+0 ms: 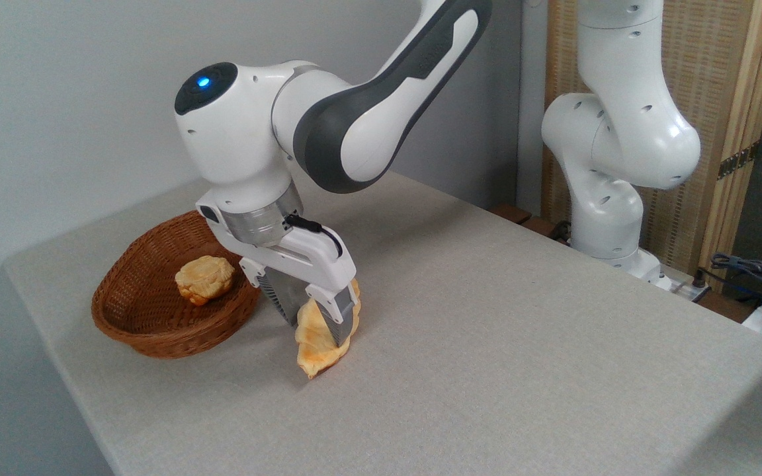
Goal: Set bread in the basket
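Note:
The bread (318,344), a golden-orange flaky pastry with pointed ends, lies on the grey table just right of the basket (136,330). My gripper (311,317) stands over its upper half, one finger on each side of it, still wide open. Its lower tip still rests on the table. The brown wicker basket sits at the table's left, and a small round pale-golden bun (204,277) lies inside it.
The grey table (520,344) stretches wide to the right and front. The arm's white base (612,218) stands at the back right edge, with cables (751,271) beyond it. A wall runs behind the basket.

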`<state>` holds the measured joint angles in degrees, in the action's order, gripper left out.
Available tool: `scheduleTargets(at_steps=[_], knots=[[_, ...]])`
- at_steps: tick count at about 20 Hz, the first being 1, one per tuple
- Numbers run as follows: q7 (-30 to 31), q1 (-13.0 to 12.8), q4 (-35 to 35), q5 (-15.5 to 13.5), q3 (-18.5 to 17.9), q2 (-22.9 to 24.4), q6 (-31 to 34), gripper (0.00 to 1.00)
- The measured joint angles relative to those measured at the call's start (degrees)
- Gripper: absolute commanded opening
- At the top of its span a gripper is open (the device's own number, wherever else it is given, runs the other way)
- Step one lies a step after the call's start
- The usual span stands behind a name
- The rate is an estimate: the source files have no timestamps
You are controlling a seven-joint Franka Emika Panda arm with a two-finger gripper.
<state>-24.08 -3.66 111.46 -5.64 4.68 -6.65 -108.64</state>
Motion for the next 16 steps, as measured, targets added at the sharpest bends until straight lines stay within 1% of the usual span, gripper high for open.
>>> scheduleTargets(at_steps=[10,13,16], knots=[[0.0,0.0,0.0,0.0,0.0,0.5,0.1,0.47],[0.0,0.0,-0.3,0.0,0.0,1.9,0.9,0.47],[0.0,0.0,-2.2,-0.3,0.0,3.7,2.0,0.47]])
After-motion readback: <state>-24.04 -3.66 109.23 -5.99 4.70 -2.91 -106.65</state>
